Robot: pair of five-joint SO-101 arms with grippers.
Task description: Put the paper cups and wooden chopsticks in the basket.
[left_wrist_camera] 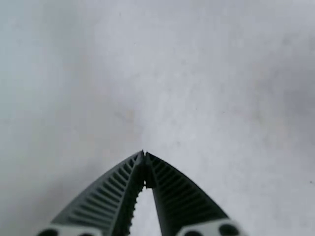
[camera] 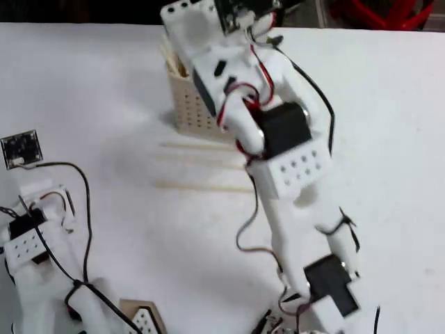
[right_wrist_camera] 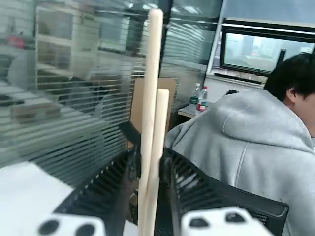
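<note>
The cream perforated basket [camera: 189,104] stands at the back of the white table. My right arm [camera: 278,139] stretches over it, and its wrist covers most of the basket's opening. My right gripper [right_wrist_camera: 150,160] is shut on two wooden chopsticks [right_wrist_camera: 152,98] that stick out past its fingertips toward the room. Pale chopstick ends [camera: 170,59] show at the basket's rim under the arm. Three more chopsticks [camera: 201,186] lie flat on the table in front of the basket. My left gripper [left_wrist_camera: 144,156] is shut on nothing, just above bare table.
My left arm [camera: 28,236] rests at the table's front left, with its cable looping beside it. The white table [camera: 104,104] spreads wide to the left and the right of the basket. A person in a grey hoodie [right_wrist_camera: 246,142] sits behind the table.
</note>
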